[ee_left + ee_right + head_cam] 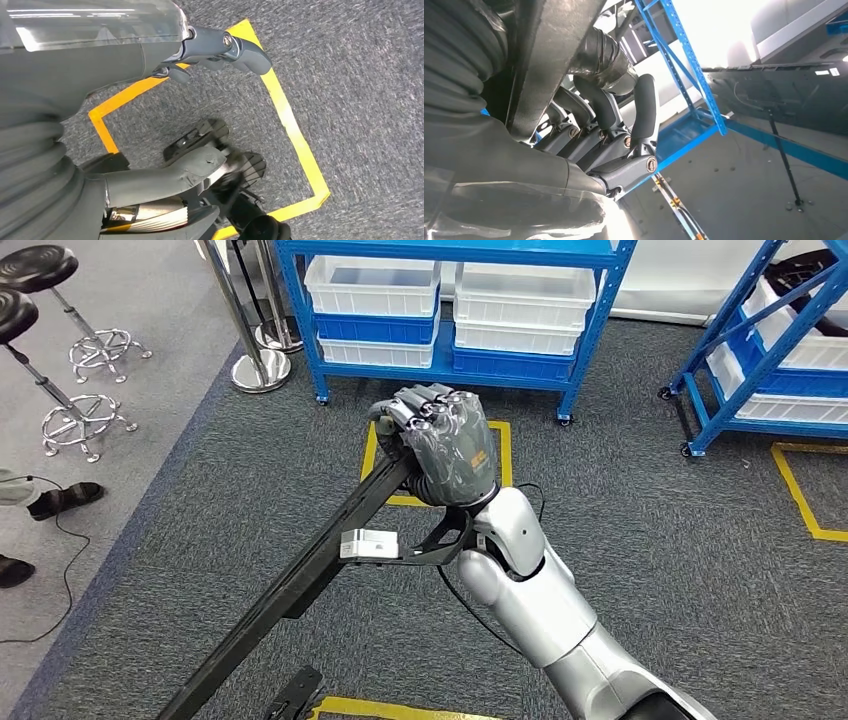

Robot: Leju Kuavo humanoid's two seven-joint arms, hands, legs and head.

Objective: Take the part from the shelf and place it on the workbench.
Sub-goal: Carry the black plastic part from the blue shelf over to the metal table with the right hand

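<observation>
1. My right hand (445,445) is raised in front of me, palm away, with its fingers (430,408) curled around the upper end of a long black part (300,585).
2. In the right wrist view the same hand (609,130) has its dark fingers (644,107) wrapped over the flat black bar of the part (549,55), with gaps between fingers and bar, so it is a loose, hooked hold.
3. From my right hand the part slopes down and back toward my own left side, ending low beside my body. It hangs in the air above the grey carpet (620,540), resting on no surface.
4. A small white box (368,544) sits on a bracket just under my right wrist, close against the part.
5. My left hand (220,47) hangs down over the carpet; its thumb and fingers are lightly bent and apart, and they hold nothing.
6. Below my left hand, yellow floor tape (295,130) outlines a square on the carpet.
7. Just beyond my right hand, another yellow tape square (500,450) lies on the floor.
8. Farther out, past that square, a blue shelf (445,360) stands with white bins (372,285) and blue bins (375,328) stacked in it.
9. Off to the right of my hand stands a second blue shelf (745,350), at an angle.
10. Far to the left of my hand are two black stools (35,270) with chrome bases, and a person's dark shoes (60,498) at the carpet edge.
</observation>
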